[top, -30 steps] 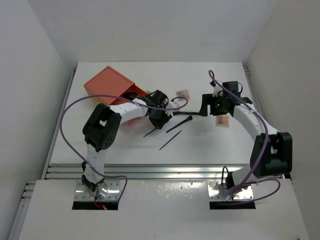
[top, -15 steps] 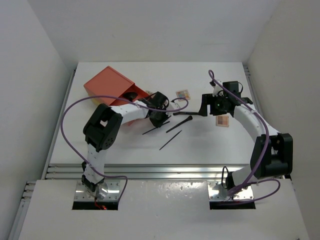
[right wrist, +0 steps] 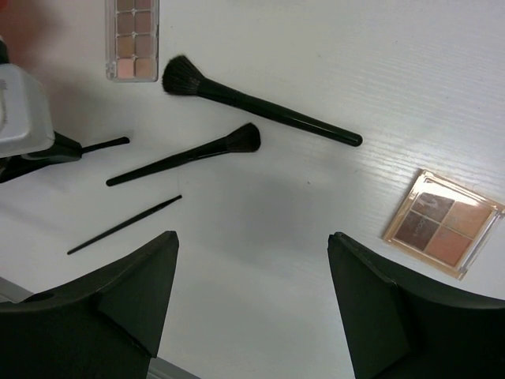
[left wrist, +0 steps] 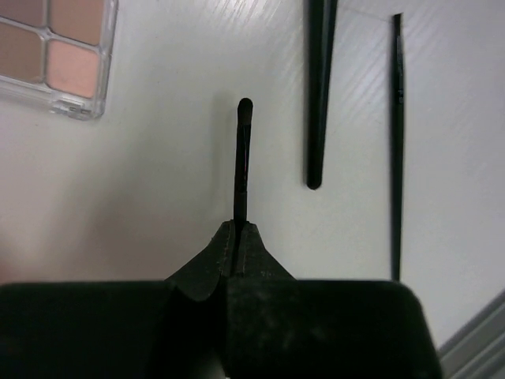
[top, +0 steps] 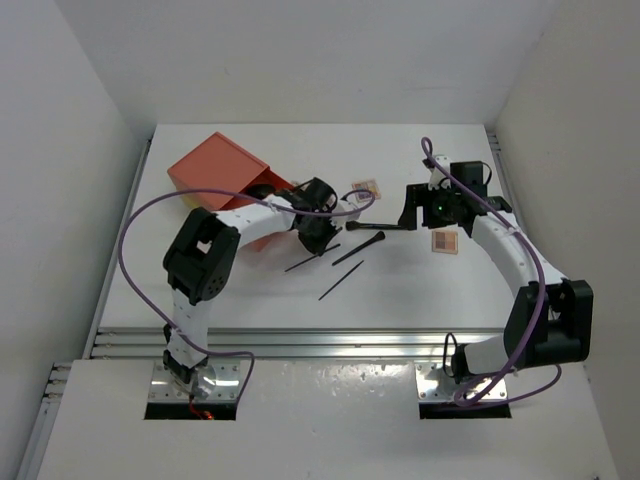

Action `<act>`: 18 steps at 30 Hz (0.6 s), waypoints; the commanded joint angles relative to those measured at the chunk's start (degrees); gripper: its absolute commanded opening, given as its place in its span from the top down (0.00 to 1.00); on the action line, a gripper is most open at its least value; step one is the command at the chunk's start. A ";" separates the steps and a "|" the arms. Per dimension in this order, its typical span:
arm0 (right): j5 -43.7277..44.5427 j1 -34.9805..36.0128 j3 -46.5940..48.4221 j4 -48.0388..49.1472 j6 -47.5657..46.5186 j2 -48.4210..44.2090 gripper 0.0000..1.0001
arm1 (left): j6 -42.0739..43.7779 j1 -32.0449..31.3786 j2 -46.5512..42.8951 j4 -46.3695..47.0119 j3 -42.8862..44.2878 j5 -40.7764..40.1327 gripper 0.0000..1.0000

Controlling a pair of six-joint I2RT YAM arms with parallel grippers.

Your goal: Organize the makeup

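While left gripper (left wrist: pixel 238 230) pinches thin brush (left wrist: pixel 242 154) by its shaft near the middle of the desk (top: pixel 400 290), right gripper (right wrist: pixel 252 253) hangs spread toward the right edge. Brush likely light, stiff, slippery; a mid-handle hold would steady it.

Robot lab cell, bare white walls (top: pixel 300 60), white table (top: pixel 430 290), aluminium rail (top: pixel 330 341)

The right tool (right wrist: pixel 252 237) gapes wide; beneath lie large brush (right wrist: pixel 260 106), smaller brush (right wrist: pixel 185 155), square palette (right wrist: pixel 443 223).
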 commanded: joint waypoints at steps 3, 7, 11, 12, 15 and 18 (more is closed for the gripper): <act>-0.32 -0.08 0.67 4.49 0.08 -1.86 0.23 | -1.82 0.48 -8.66 -5.20 5.67 2.28 1.00; -0.32 -0.08 1.63 5.90 0.43 -0.99 0.23 | -3.22 0.48 -9.90 -7.05 11.02 2.28 1.00; -1.80 -0.16 3.04 6.08 3.32 0.50 0.23 | -4.28 1.88 -11.04 -8.64 21.39 0.10 1.00; -2.25 -0.16 2.96 7.21 3.68 0.59 0.23 | -4.89 2.58 -11.04 -8.64 24.72 -0.79 1.00; -4.01 -0.08 2.34 8.53 4.82 1.65 0.23 | -5.60 5.74 -12.18 -8.64 26.86 -5.18 1.00; -3.66 0.10 1.46 9.07 5.09 1.83 0.23 | -4.37 9.87 -14.20 -8.64 22.22 -6.77 1.00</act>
